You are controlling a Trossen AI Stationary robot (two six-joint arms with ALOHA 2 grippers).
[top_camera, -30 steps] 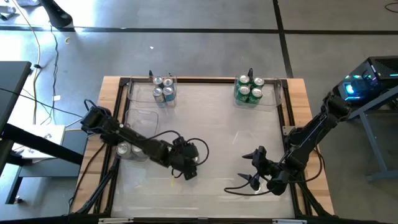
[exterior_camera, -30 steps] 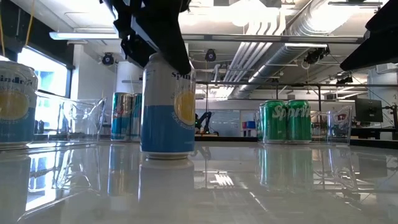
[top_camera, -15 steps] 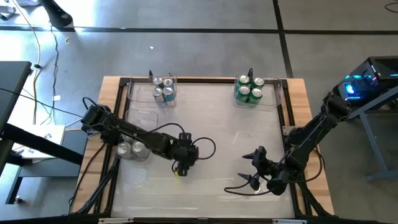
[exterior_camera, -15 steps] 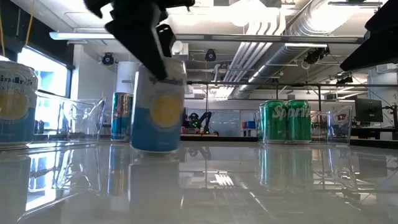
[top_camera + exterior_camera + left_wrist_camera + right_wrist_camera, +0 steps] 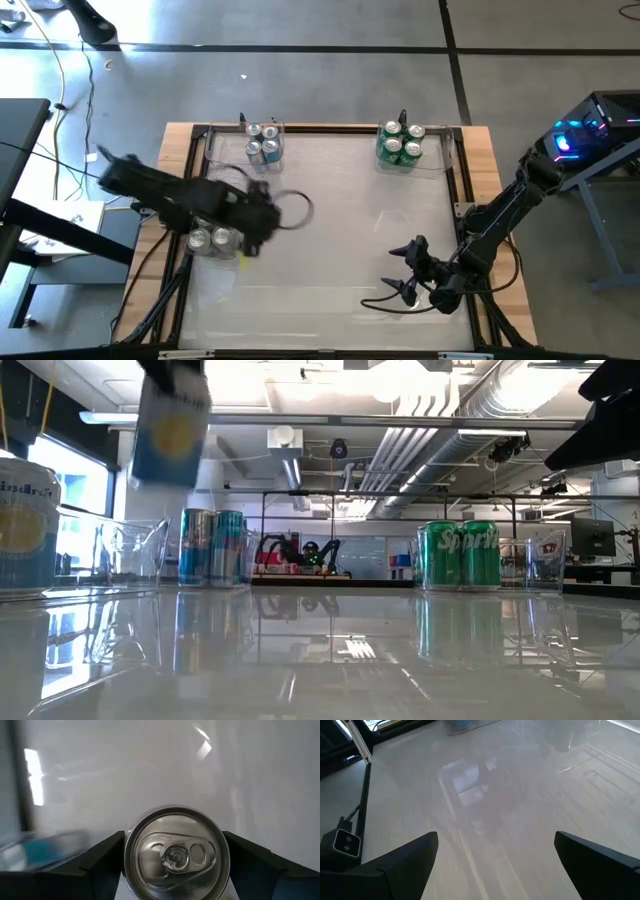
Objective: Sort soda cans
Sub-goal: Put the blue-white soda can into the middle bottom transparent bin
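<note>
The left claw (image 5: 172,865) grips a blue-and-yellow can (image 5: 176,854) (lifted, upper left of the low view) to the right of the tray (image 5: 222,188) at the high view's left, where two cans (image 5: 210,239) sit. Four blue cans (image 5: 262,142) and four green cans (image 5: 401,142) already stand sorted at the bench's (image 5: 350,210) top edge. Right claw (image 5: 405,270) idles open, lower right. Nearly done, I judge.

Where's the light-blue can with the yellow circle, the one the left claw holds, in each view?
High view: hidden under the left claw, by the clear plastic tray at the table's left edge.
Low view: light-blue can lifted off the table, upper left.
Left wrist view: silver top fills the lower centre.
Right wrist view: not in it.
Shared landmark: four green cans, seen in the high and low views.
</note>
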